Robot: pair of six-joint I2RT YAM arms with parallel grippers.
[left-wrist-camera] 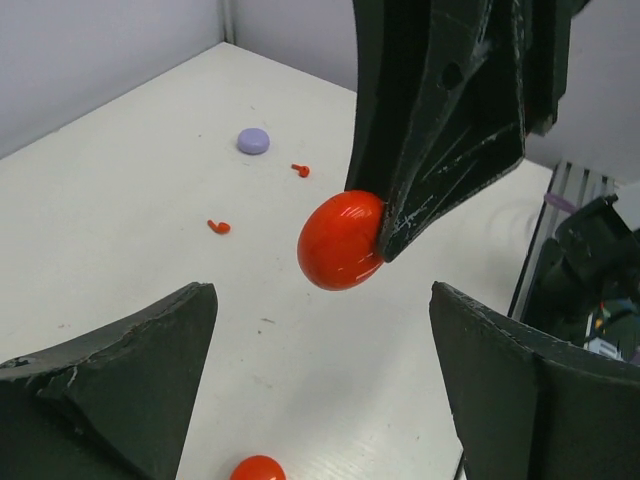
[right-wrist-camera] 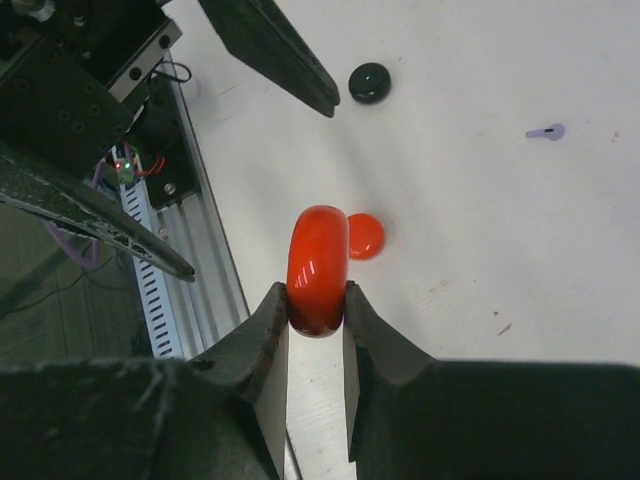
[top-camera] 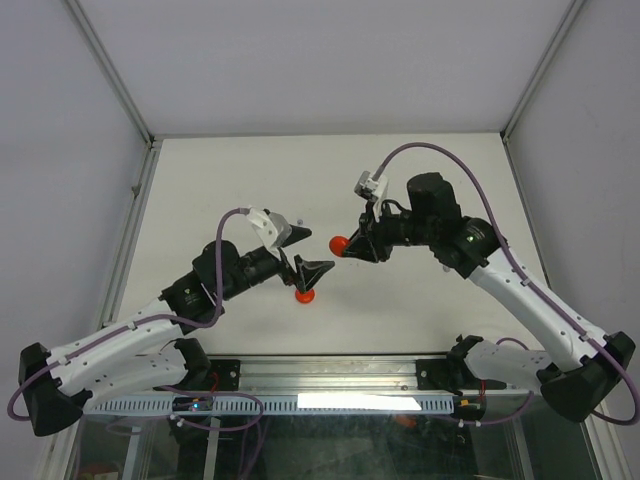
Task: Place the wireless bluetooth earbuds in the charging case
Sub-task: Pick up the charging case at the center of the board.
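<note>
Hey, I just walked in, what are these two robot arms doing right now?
The right gripper is shut on a red disc, pinching it on edge, apparently clear of the table. The left gripper faces it with open jaws and holds nothing. A second red disc lies on the table below. A red earbud, a second red earbud and a lavender earbud lie loose, with a lavender disc and a black disc nearby.
</note>
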